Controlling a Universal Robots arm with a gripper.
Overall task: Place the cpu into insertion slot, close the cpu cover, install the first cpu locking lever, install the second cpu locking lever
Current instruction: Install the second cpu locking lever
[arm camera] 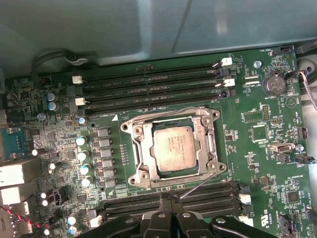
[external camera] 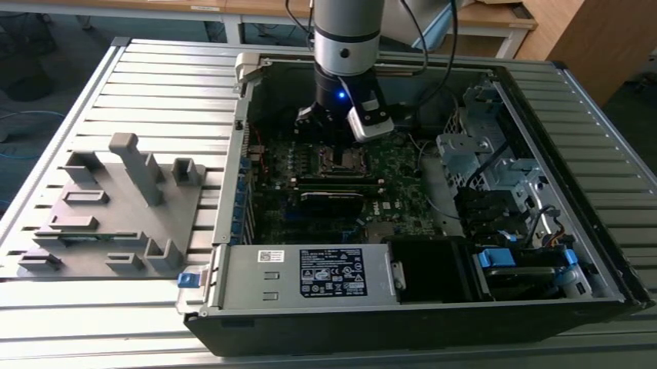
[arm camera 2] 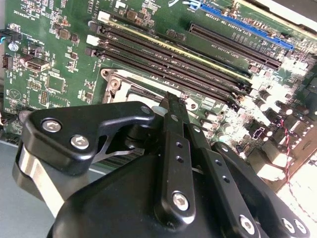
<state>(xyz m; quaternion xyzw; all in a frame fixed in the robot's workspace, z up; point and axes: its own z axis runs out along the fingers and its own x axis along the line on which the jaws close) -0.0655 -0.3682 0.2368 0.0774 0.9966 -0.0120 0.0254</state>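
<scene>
First wrist view: silver-grey cpu [arm camera: 177, 148] sits in insertion slot [arm camera: 132, 130], cpu cover [arm camera: 208, 144] down; claw [arm camera: 171, 202] closed, empty.

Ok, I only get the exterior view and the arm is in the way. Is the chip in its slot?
Observer: Yes. In the first wrist view the cpu is in place, silver top up.
Operator: Is the lid thing down?
Observer: The cpu cover lies flat, framing the chip.
Operator: What's the hand doing?
Observer: The hand is pinched shut just beside the socket, at the end of a thin wire lever.
</scene>
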